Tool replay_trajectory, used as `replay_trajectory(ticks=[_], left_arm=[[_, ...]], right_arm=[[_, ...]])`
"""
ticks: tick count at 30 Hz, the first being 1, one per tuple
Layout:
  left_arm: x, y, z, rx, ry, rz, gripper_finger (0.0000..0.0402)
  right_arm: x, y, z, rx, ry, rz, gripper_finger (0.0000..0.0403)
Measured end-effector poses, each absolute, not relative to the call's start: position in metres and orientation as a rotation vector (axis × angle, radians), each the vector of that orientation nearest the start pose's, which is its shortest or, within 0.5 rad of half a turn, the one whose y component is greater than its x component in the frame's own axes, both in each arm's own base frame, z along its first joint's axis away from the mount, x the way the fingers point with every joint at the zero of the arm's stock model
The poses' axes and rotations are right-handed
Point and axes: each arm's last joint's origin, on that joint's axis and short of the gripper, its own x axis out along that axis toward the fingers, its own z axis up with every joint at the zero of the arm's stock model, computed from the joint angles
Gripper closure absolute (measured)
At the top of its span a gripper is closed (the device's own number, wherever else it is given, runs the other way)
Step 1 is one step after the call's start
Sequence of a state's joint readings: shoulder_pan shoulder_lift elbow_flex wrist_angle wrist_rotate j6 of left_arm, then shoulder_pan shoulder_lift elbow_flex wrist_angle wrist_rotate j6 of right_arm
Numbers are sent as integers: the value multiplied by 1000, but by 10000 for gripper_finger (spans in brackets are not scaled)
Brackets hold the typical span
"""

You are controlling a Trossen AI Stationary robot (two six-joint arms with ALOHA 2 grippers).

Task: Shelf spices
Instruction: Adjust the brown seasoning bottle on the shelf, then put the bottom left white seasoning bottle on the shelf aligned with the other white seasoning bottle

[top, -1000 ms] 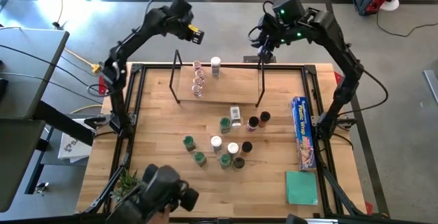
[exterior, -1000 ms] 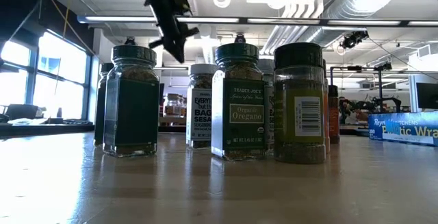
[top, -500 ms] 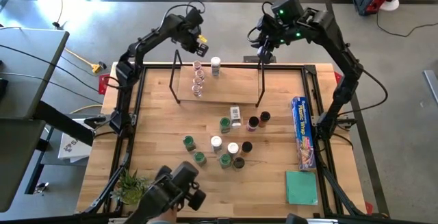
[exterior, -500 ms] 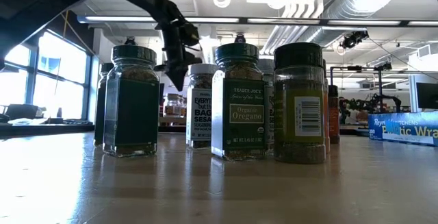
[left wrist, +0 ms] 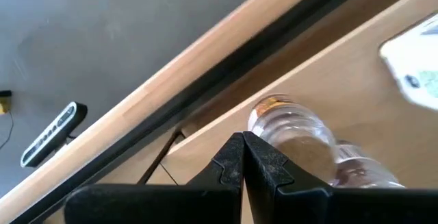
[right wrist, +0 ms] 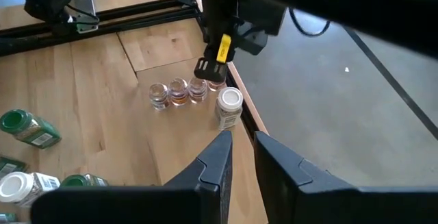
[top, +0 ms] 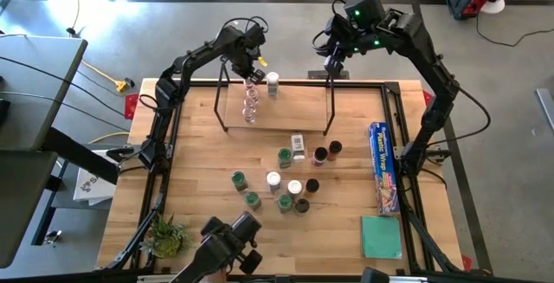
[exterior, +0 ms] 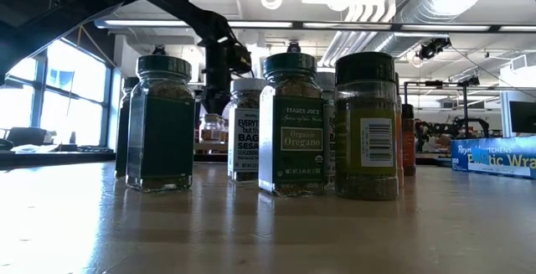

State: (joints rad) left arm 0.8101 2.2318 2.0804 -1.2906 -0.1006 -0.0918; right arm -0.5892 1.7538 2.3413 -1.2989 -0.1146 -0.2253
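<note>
Where the shelf [top: 286,118] stands, clear-topped spices [top: 251,101] in a row, white-capped jar [top: 273,81] beside

three large spice jars [exterior: 289,123] across centre frame on wooden table [exterior: 251,232]; dark arm [exterior: 167,6] descends from upper left behind them; blue box [exterior: 494,157] far right.

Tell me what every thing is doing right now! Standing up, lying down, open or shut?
left gripper: fingers shut, empty, right over the clear-topped jars.
right gripper: fingers slightly apart, empty, waiting behind the shelf.
clear-topped jars: upright in a row on the shelf.
white-topped jar: upright on the shelf.
shelf: holds five jars.
table jars: most upright, not shelved yet.
</note>
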Motion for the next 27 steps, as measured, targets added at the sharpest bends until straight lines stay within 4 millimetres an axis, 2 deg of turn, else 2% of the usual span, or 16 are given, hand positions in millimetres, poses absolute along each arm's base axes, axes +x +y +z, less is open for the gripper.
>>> replay_trajectory(ticks=[22, 27], left_arm=[[318, 316, 238, -562, 1339, 778, 401], [314, 319, 255, -529, 1315, 818, 401]], right_arm=[[261, -170, 486, 34, 717, -373, 348], [261, -170, 486, 35, 720, -371, 348]])
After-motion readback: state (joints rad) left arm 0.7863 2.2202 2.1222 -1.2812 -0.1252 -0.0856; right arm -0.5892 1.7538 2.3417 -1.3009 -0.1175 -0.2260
